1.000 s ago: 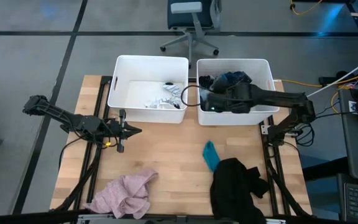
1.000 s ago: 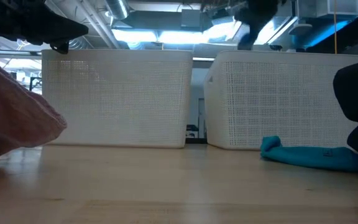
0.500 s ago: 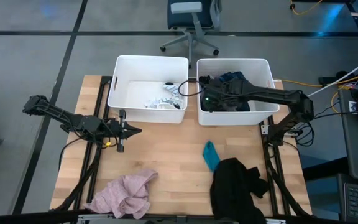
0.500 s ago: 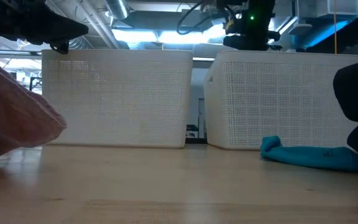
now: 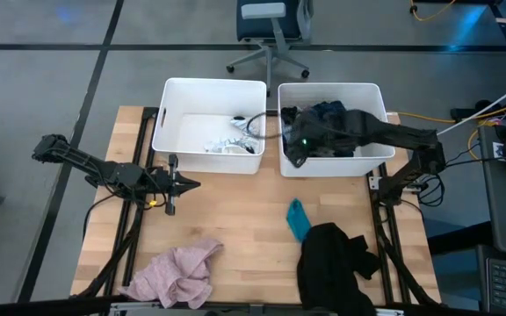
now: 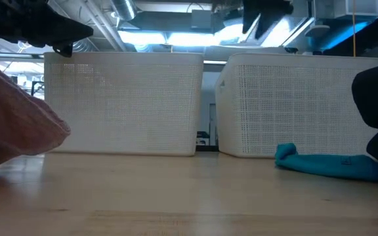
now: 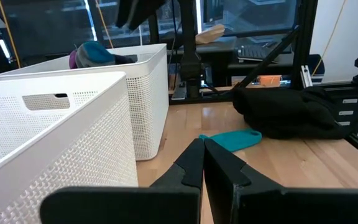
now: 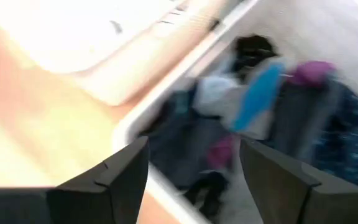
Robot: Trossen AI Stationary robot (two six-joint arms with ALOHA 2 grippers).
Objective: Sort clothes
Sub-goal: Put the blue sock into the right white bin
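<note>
A pink garment (image 5: 178, 272) lies at the table's near left, a teal sock (image 5: 298, 218) in the middle, and a black garment (image 5: 336, 263) at the near right. Dark, blue and purple clothes (image 8: 278, 118) fill the right white tub (image 5: 377, 95). A few white and striped pieces (image 5: 231, 140) lie in the left tub (image 5: 169, 105). My right gripper (image 5: 290, 149) hovers over the right tub's left part, open and empty (image 8: 194, 174). My left gripper (image 5: 191, 184) waits shut and empty near the left tub (image 7: 202, 144).
The two tubs stand side by side at the table's far edge with a narrow gap between them. Bare wood lies between the tubs and the garments. An office chair (image 5: 275, 26) stands beyond the table. A cable (image 5: 257, 132) loops over the left tub's right rim.
My right gripper has stayed over the right tub's left part, has turned a little and has kept somewhat above the rim. The clothes on the table have kept still.
</note>
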